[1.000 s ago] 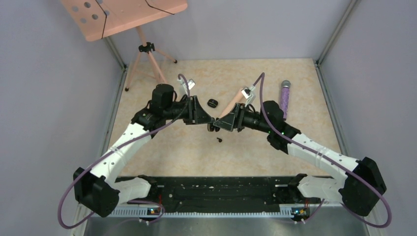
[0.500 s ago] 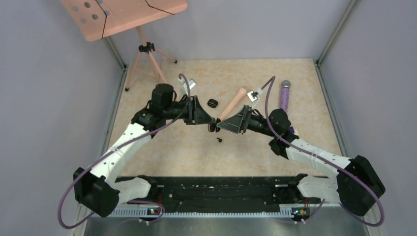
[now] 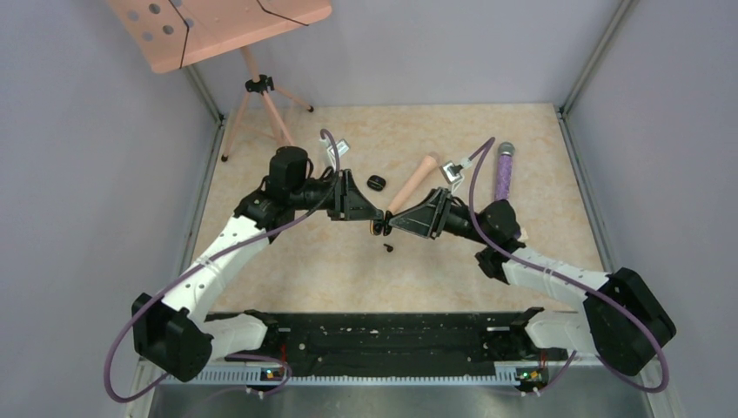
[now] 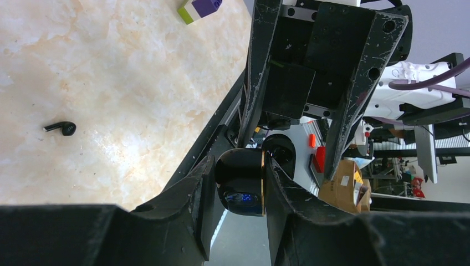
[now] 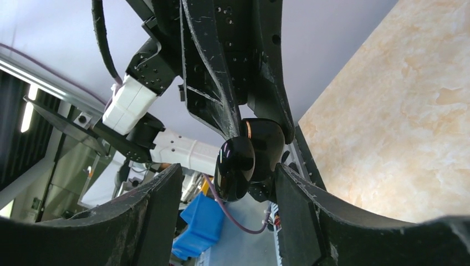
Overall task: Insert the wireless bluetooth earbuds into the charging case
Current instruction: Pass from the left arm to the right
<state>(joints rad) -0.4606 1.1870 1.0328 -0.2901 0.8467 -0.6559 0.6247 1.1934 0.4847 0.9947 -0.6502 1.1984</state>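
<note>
Since a second ago, the right arm's elbow has swung slightly inward and its wrist has rolled, uncovering the whole wooden peg (image 3: 413,181) behind it. The left arm has not moved.

The left claw (image 4: 238,166) is narrow, clamped on the charging case (image 4: 241,183). Both fingers (image 4: 202,188) press its glossy black sides, and a blue glow shows on the case's near face. The case's hinged halves stand apart, one rounded half beyond the other.

The right claw (image 5: 227,172) faces the left one tip to tip. Its jaws are spread wide on either side of the case's free half, and I see no pad pressing on it.

One earbud (image 4: 61,128) lies loose on the table (image 3: 522,139), well apart from the left claw's outer finger and just nearer the arm bases than the two meeting claws. A purple-and-white cube (image 4: 199,8) sits far ahead of the left claw. A black lump (image 3: 376,183) rests just beyond the claws, beside the peg, and a purple wand (image 3: 504,170) lies behind the right claw's wrist.
</note>
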